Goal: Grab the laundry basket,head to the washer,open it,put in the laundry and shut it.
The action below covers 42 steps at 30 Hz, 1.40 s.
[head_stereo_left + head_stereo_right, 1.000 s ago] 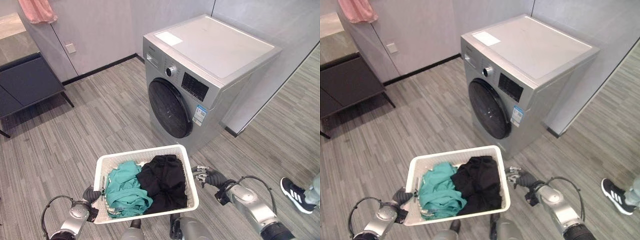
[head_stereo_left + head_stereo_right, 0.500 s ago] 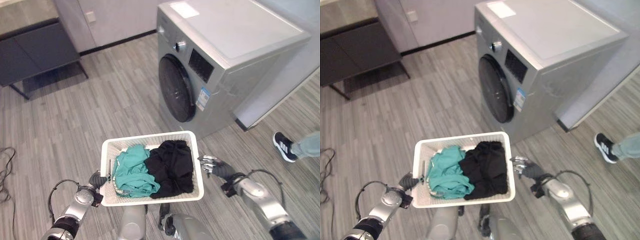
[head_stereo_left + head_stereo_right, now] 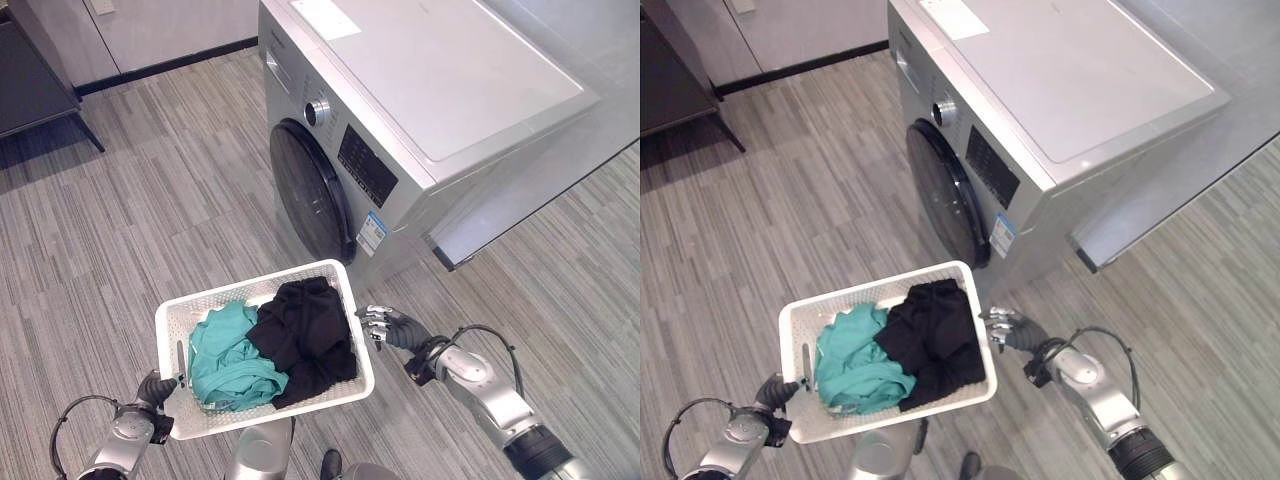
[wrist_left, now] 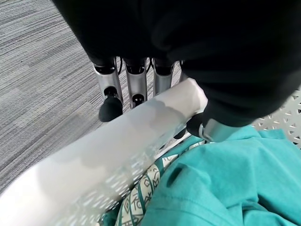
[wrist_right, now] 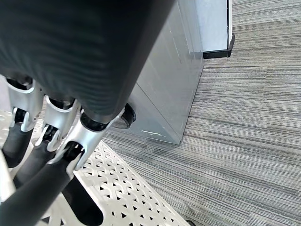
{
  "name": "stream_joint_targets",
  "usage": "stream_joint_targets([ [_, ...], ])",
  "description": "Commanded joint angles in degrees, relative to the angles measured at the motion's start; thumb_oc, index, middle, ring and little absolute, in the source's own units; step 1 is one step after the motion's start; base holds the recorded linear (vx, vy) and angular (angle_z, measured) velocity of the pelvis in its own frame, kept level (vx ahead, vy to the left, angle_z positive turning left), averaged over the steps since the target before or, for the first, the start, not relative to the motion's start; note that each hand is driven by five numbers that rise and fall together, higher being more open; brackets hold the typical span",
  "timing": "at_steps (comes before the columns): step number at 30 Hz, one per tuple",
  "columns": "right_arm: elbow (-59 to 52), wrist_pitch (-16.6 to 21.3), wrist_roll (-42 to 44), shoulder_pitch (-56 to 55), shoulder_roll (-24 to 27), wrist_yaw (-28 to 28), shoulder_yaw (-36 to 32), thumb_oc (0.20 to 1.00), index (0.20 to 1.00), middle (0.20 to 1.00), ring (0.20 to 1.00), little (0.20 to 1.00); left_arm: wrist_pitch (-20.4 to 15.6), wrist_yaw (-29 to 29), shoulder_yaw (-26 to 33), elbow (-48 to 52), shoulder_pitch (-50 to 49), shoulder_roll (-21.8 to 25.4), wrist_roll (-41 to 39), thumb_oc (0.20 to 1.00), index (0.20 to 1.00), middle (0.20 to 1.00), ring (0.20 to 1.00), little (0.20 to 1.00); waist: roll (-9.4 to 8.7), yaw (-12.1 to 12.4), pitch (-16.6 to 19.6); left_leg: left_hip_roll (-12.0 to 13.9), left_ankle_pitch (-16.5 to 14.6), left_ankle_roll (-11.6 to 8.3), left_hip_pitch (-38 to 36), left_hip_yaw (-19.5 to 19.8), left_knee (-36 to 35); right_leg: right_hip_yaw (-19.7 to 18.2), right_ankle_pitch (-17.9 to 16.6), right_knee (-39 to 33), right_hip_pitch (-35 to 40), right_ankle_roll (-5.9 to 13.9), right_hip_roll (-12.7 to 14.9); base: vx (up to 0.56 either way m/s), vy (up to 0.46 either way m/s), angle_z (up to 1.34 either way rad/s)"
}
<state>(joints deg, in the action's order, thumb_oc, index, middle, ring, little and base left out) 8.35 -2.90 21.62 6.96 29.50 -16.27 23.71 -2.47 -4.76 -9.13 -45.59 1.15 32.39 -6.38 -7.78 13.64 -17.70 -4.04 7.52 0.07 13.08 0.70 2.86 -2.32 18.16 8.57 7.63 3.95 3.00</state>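
Note:
I carry a white perforated laundry basket (image 3: 250,283) low in front of me. A teal garment (image 3: 225,360) lies in its left half and a black garment (image 3: 305,335) in its right half. My left hand (image 3: 156,388) is shut on the basket's left rim (image 4: 117,141), fingers (image 4: 110,101) curled under it and the thumb over it beside the teal cloth (image 4: 225,183). At the right rim my right hand (image 3: 388,327) grips, its fingers (image 5: 51,136) curled against the perforated wall (image 5: 127,193). The silver washer (image 3: 420,110) stands just beyond, its dark round door (image 3: 310,195) closed.
Grey wood-look floor (image 3: 150,220) lies all around. A dark cabinet (image 3: 30,80) stands at the far left against the wall. A grey wall panel (image 3: 520,200) runs right behind the washer's right side.
The whole view has shifted as I walked: the washer is now closer and fills the upper middle. The person's shoe at the right has left the view. Both hands keep their hold on the basket.

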Motion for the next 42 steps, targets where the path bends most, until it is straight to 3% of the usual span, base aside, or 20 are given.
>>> stream_joint_targets([
  [1,24.26,4.30,6.89,2.51,-5.49,6.86,-2.63,0.200,0.200,0.200,0.200,0.200,0.26,-2.48,-8.99,-3.17,15.66,-7.94,0.27,0.200,0.200,0.200,0.200,0.200,2.13,-9.80,-2.56,1.93,-7.67,-1.05,5.37,-1.05,6.69,1.48,-15.70,-6.85,-13.14,0.89,-3.35,0.02,0.024,0.22],
  [8,23.49,2.99,5.55,1.68,-5.20,5.60,-2.50,0.200,0.200,0.200,0.200,0.200,0.50,-0.65,-7.58,-1.00,13.51,-8.00,-1.98,0.200,0.200,0.200,0.200,0.200,4.29,-10.49,0.24,1.27,-7.75,-0.25,1.56,-0.67,3.96,1.61,-15.50,-7.04,-11.78,1.09,-2.74,0.03,0.045,-0.03],
  [15,23.02,2.17,5.07,4.24,-6.72,5.26,-0.88,0.200,0.200,0.200,0.200,0.200,0.36,-0.50,-4.37,3.59,11.57,-5.75,-4.58,0.200,0.200,0.200,0.200,0.200,6.29,-9.44,3.23,0.60,-7.55,-0.14,-1.96,0.20,2.15,1.93,-15.09,-7.37,-9.43,1.03,-2.40,0.05,0.016,-0.02],
  [28,22.82,1.25,5.08,1.05,-8.17,4.80,-0.27,0.200,0.200,0.200,0.200,0.200,0.86,0.01,-2.28,0.52,8.06,-6.93,-6.46,0.200,0.200,0.200,0.200,0.200,7.67,-9.75,6.70,0.67,-6.04,-0.11,-5.68,1.48,-2.26,2.58,-14.82,-8.50,-7.27,0.87,-2.28,0.02,0.001,0.04],
  [33,24.31,1.14,6.10,-1.47,-9.11,5.25,-1.21,0.200,0.200,0.200,0.200,0.200,-0.22,-0.29,1.40,-2.55,6.26,-9.08,-16.68,0.200,0.200,0.200,0.200,0.200,7.99,-10.24,7.84,0.92,-5.47,-0.32,-6.47,1.88,-3.17,2.59,-14.56,-8.63,-6.83,0.84,-2.29,0.00,0.000,0.00],
  [34,24.51,1.15,6.52,-2.03,-9.48,5.22,-1.18,0.222,0.222,0.222,0.222,0.222,-0.24,-0.23,1.90,-2.98,6.04,-9.54,-18.91,0.200,0.200,0.200,0.200,0.200,7.90,-10.29,8.03,0.93,-5.67,-0.34,-6.54,1.86,-2.89,2.70,-14.40,-8.61,-6.66,0.79,-2.26,0.04,0.020,0.00],
  [35,24.46,1.14,6.47,-2.27,-9.72,5.32,-1.01,0.329,0.329,0.329,0.329,0.329,-0.07,-0.13,2.47,-3.85,5.98,-10.08,-20.66,0.200,0.200,0.200,0.200,0.200,7.89,-10.32,8.05,0.85,-5.87,-0.37,-6.55,1.91,-2.47,2.83,-14.32,-8.68,-6.41,0.74,-2.17,0.00,0.000,0.00],
  [37,24.30,1.37,6.47,-2.20,-9.85,5.76,-0.95,0.460,0.460,0.460,0.460,0.460,-0.46,-0.35,2.71,-3.29,5.97,-10.41,-23.24,0.200,0.200,0.200,0.200,0.200,7.79,-10.34,7.91,0.60,-6.36,-0.42,-6.24,1.91,-1.26,2.93,-14.26,-8.67,-6.27,0.69,-2.05,-0.01,0.014,0.02],
  [39,23.69,1.65,7.01,-1.99,-10.04,6.84,-0.96,0.743,0.743,0.743,0.743,0.743,-0.77,-0.52,3.03,-3.09,6.88,-11.51,-27.12,0.200,0.200,0.200,0.200,0.200,7.74,-10.68,7.13,-0.36,-7.19,-1.23,-4.00,1.44,3.07,3.60,-13.92,-8.54,-6.16,0.46,-1.57,-0.02,0.036,0.10],
  [40,23.70,1.65,7.01,-1.99,-10.04,6.84,-0.96,1.000,1.000,1.000,1.000,1.000,-0.77,-0.52,3.03,-3.10,6.89,-11.51,-27.13,0.200,0.200,0.200,0.200,0.200,7.74,-10.71,7.16,-0.36,-7.22,-1.23,-3.92,1.46,3.16,3.63,-13.92,-8.54,-6.19,0.47,-1.57,-0.02,0.050,0.18],
  [42,21.23,1.60,6.54,-2.26,-9.52,8.04,-1.37,1.000,1.000,1.000,1.000,1.000,-0.98,-0.37,3.09,-2.84,8.22,-12.79,-30.45,0.200,0.200,0.200,0.200,0.200,7.84,-11.22,6.97,-0.36,-7.62,-1.83,-1.75,-1.75,5.20,4.91,-13.92,-9.10,-5.76,0.65,-0.75,0.01,0.070,0.21],
])
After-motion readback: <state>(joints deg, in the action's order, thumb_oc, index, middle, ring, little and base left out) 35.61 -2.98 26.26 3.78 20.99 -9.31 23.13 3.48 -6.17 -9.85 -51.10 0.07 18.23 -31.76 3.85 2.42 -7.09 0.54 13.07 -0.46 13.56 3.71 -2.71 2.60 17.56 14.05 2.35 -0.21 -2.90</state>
